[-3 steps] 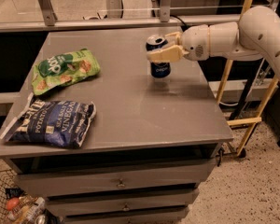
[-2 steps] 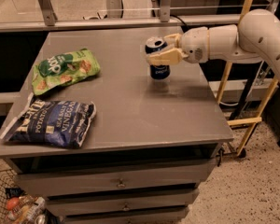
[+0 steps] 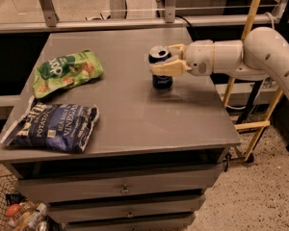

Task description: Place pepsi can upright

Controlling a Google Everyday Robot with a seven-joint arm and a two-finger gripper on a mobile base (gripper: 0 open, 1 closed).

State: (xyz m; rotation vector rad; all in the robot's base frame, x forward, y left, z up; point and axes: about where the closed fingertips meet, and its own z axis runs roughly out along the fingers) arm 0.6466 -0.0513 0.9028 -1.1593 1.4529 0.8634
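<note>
Camera view: gripper [image 3: 162, 59] jaws clasp upright pepsi can [image 3: 162, 81] on table [image 3: 135, 114]; chip bag [image 3: 53, 127] reads "VINEGAR".

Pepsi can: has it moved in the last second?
Yes: the pepsi can, in the gripper, sank slightly toward the table, to the right of the green chip bag.

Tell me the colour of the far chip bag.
Green bag, camera view; gripper around the pepsi can.

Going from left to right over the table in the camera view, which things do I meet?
Dark blue chip bag → pepsi can, upright, with the end effector closed around it → white robot arm.
</note>
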